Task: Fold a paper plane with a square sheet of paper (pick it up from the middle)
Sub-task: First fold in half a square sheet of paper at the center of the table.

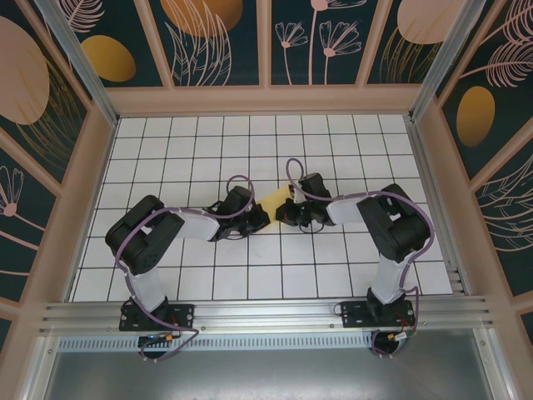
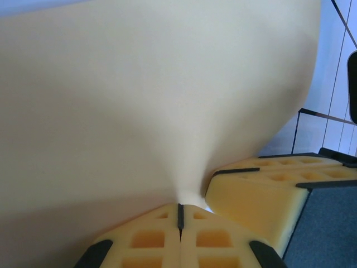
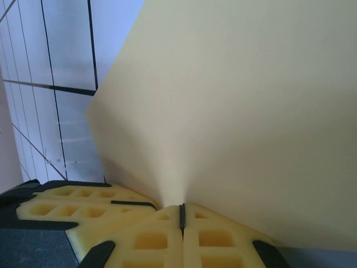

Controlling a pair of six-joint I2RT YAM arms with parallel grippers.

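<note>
Pinching the square sheet of paper (image 2: 139, 100), my left gripper (image 2: 179, 216) and right gripper (image 3: 181, 216) both clench it, just beside each other.

My top camera looked down from above and behind the arm bases (image 1: 158, 317), far enough back to take in the whole table (image 1: 208, 279). Each wrist camera peered along its own fingers (image 2: 150, 240), very close to the square sheet of paper (image 2: 139, 100). The left wrist view also caught the right gripper (image 2: 234, 173), and the right wrist view caught the left gripper (image 3: 139, 204).
</note>
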